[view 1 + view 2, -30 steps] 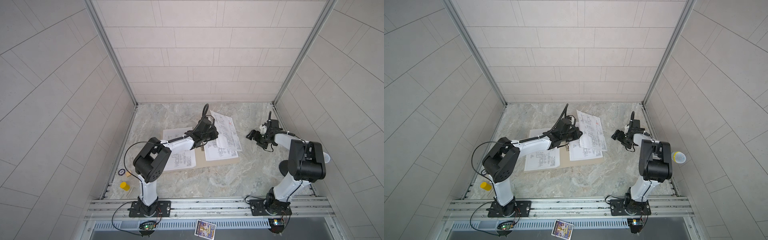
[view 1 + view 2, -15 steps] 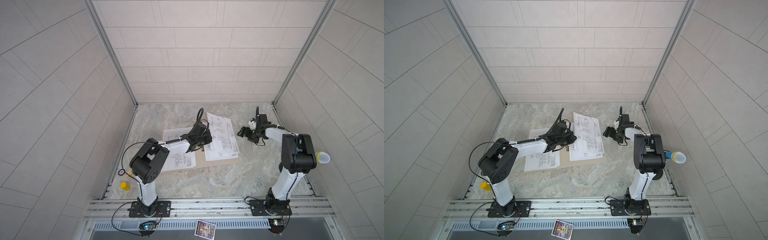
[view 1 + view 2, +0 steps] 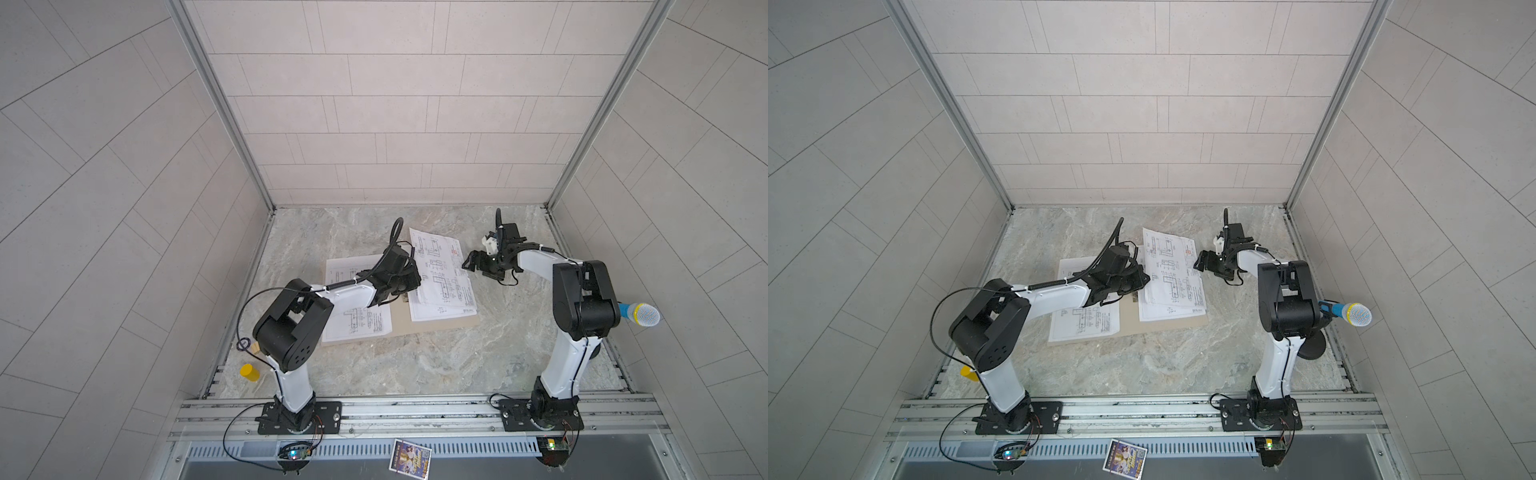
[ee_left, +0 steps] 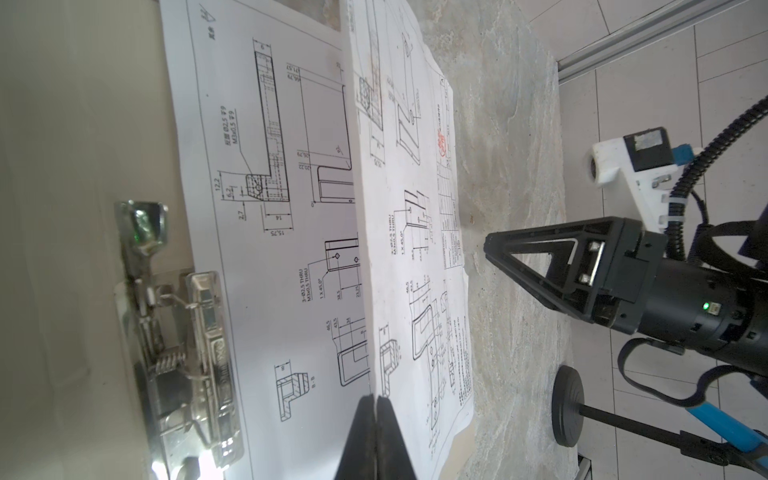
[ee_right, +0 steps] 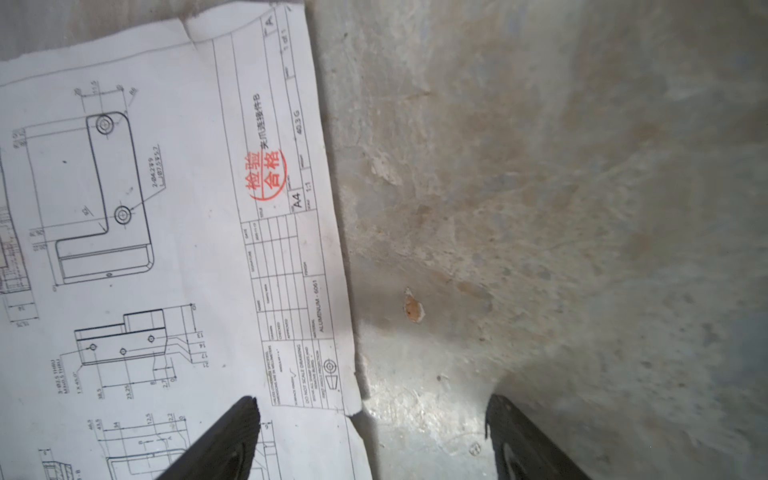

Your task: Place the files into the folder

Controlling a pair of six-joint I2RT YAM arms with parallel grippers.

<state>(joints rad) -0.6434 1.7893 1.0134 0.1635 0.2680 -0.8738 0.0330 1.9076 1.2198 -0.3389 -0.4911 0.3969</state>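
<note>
While over files point(image 4: 270, 249), left gripper point(image 4: 375, 403) low.

folder point(image 3: 400, 318) mostly under files point(image 3: 444, 282), card point(image 3: 410, 455) print illegible

White files point(image 3: 440, 278) with black line drawings; seemingly tan folder point(image 3: 401, 323)

Both top views look steeply down from high in front over the whole table point(image 3: 415, 365). The wrist views sit low and close, both showing the papers point(image 4: 282, 257).
</note>
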